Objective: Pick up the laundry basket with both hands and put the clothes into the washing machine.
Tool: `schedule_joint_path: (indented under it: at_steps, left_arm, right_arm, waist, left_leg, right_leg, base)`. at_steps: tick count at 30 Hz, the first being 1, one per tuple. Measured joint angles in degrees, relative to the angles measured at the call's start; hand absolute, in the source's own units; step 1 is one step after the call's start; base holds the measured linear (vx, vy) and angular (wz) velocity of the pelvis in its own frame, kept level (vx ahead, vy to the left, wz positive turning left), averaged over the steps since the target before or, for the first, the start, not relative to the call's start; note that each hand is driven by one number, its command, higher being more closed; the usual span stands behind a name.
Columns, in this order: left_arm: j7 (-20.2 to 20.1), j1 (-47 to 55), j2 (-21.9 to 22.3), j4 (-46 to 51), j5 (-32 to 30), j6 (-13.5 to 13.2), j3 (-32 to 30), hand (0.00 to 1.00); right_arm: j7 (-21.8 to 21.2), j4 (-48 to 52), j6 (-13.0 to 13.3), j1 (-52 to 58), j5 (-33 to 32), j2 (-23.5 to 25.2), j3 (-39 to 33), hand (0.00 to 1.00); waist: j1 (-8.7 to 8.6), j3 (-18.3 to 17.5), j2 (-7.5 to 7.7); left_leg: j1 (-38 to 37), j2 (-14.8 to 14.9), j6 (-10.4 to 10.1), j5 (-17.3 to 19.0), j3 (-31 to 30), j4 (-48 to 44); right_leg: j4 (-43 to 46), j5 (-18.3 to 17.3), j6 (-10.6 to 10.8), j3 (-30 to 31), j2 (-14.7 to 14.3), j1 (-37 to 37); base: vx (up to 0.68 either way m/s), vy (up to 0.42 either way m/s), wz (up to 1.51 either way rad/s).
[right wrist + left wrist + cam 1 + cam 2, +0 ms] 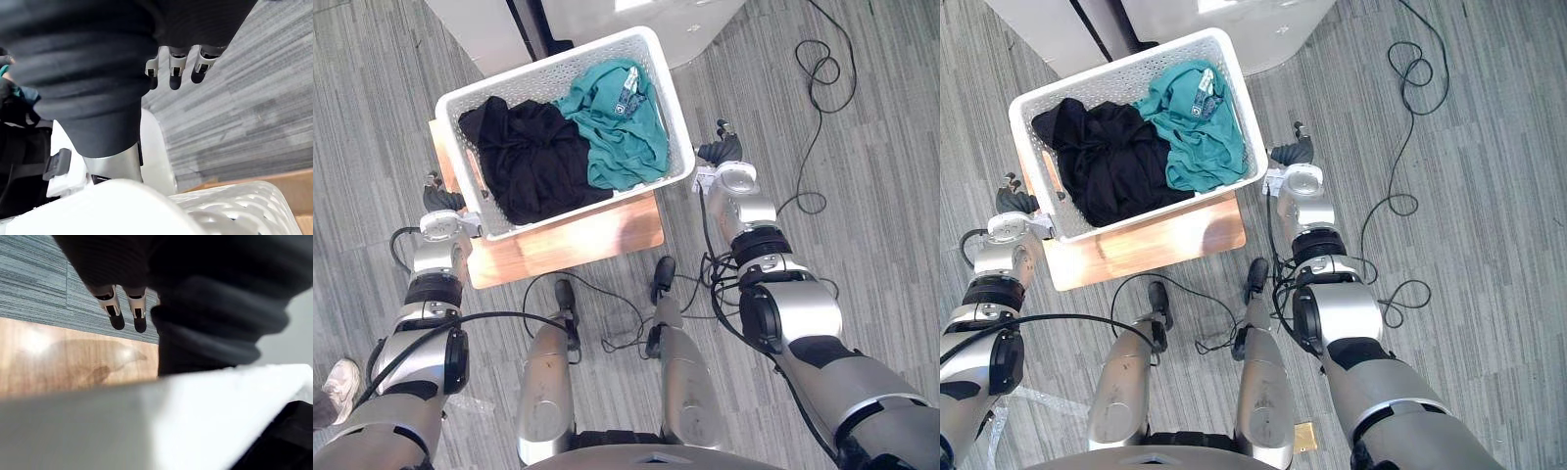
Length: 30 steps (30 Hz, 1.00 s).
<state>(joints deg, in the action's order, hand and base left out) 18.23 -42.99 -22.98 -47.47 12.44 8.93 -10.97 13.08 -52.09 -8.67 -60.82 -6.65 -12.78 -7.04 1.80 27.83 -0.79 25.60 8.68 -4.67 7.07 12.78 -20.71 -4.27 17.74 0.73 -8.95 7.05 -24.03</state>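
Your left hand (pixel 440 199) and right hand (pixel 722 150) flanked the white perforated plastic laundry basket (pixel 677 127), fingers (pixel 176 68) straight, holding it between them. It was raised above the wooden stool (pixel 578 240), black and teal clothes (pixel 533 157) inside.

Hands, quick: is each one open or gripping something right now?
Left hand: open, beside the laundry basket, holding up that side.
Right hand: open, at the basket's other side, holding up that side.

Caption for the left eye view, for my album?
Left hand and right hand flank the laundry basket holding a black garment and a teal garment.
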Motion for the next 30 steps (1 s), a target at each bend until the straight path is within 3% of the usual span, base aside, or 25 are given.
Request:
schedule_joint_path:
  at_steps: [14, 30]
  left_arm:
    - [0.1, 16.9, 0.7, 19.0, 0.5, -0.1, 0.5, 0.00]
    - [-1.4, 23.5, 1.8, 21.0, 0.5, -0.1, -2.1, 0.00]
  right_arm:
    - [-0.5, 13.7, -0.2, 14.8, 2.6, 0.0, 6.0, 0.00]
    - [-2.8, 17.4, 0.1, 20.0, 2.6, 0.1, 8.5, 0.00]
  waist:
    - [0.47, 0.0, -0.10]
    - [1.38, 0.0, -0.11]
  left_leg:
    - [-4.8, -0.3, -0.6, -1.8, 0.6, 4.8]
    - [-5.2, -0.1, -0.9, -2.2, -0.1, 4.7]
  right_leg:
    - [-0.3, -0.1, 0.0, 0.7, -0.3, 2.6]
    - [-0.3, -0.2, 0.0, 0.4, -0.5, 3.4]
  base:
    - [0.00, 0.000, 0.00]
    - [-0.01, 0.014, 0.01]
